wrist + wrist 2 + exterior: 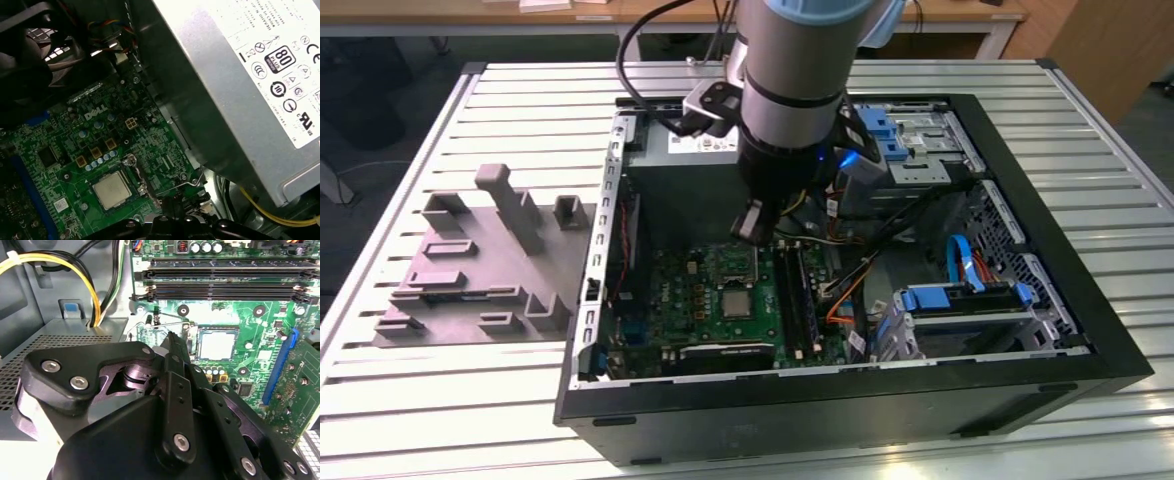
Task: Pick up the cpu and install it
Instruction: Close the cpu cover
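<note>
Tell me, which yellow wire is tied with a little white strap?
In the second wrist view, the thick yellow cable arching across is the strapped one, its white zip tie near its end. The thin yellow wire beside it, running down, has no strap.

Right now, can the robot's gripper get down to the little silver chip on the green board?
Probably yes. The cpu sits face-up in its socket with nothing over it, and the gripper hangs just beside it.

Bright table glare; dim, shadowed case interior
</note>
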Motion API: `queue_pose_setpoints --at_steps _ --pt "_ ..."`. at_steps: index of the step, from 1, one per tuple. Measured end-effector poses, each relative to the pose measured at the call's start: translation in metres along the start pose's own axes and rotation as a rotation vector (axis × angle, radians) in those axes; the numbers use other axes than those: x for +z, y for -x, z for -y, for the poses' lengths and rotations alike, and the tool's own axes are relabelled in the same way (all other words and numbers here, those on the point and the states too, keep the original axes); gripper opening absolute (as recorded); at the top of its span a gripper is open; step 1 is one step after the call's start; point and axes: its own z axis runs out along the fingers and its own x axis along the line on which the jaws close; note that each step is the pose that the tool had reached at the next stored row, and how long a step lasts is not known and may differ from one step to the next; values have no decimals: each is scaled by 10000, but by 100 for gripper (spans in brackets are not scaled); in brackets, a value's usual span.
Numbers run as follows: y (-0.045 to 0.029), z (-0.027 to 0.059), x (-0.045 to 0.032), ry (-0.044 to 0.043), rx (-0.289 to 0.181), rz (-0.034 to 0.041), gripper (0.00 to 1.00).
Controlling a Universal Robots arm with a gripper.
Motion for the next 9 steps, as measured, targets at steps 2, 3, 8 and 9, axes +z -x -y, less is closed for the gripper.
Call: queue_pose_setpoints --at_steps 2,3,8,9 --pt "-12 7 1 0 0 1 11" --pt "-19 11 1 0 -1 0 11" --pt "-46 28 4 0 -2 0 11" --pt "-51 31 4 0 -2 -1 11"
